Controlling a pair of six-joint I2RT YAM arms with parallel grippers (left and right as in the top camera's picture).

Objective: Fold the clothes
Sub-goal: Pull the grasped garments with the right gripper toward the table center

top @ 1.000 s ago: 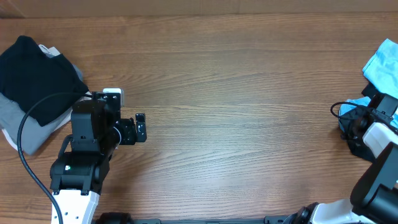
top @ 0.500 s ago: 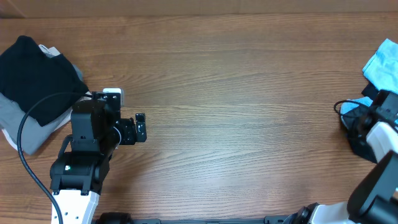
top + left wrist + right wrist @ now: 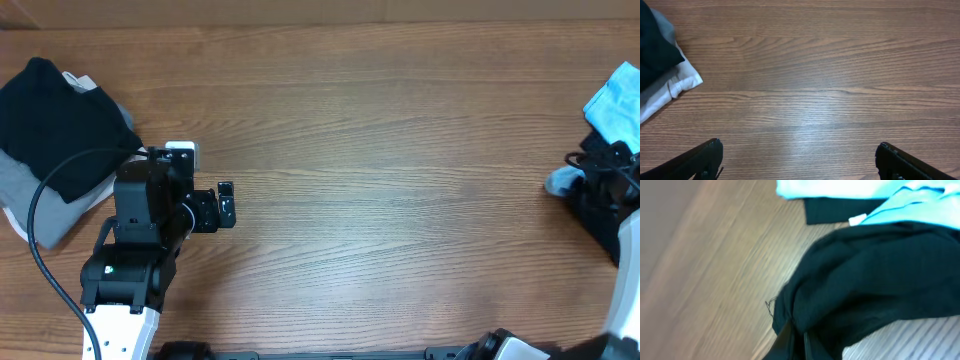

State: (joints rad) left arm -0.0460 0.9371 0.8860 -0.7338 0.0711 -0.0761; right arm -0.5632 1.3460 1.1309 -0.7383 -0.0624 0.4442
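A stack of folded clothes, a black one (image 3: 55, 120) on top of grey and white ones (image 3: 45, 215), lies at the far left; its corner shows in the left wrist view (image 3: 660, 65). My left gripper (image 3: 226, 203) is open and empty over bare wood (image 3: 800, 160). At the far right lies a light blue garment (image 3: 615, 100) with a dark garment (image 3: 600, 205) beside it. My right gripper (image 3: 800, 340) is shut on a fold of the dark garment (image 3: 875, 280), with the light blue garment (image 3: 840, 187) behind it.
The wooden table (image 3: 380, 150) stretches between the two piles. A black cable (image 3: 45, 190) loops from the left arm over the folded stack.
My right arm has moved up, lifting the dark garment with it. The left arm has not moved.
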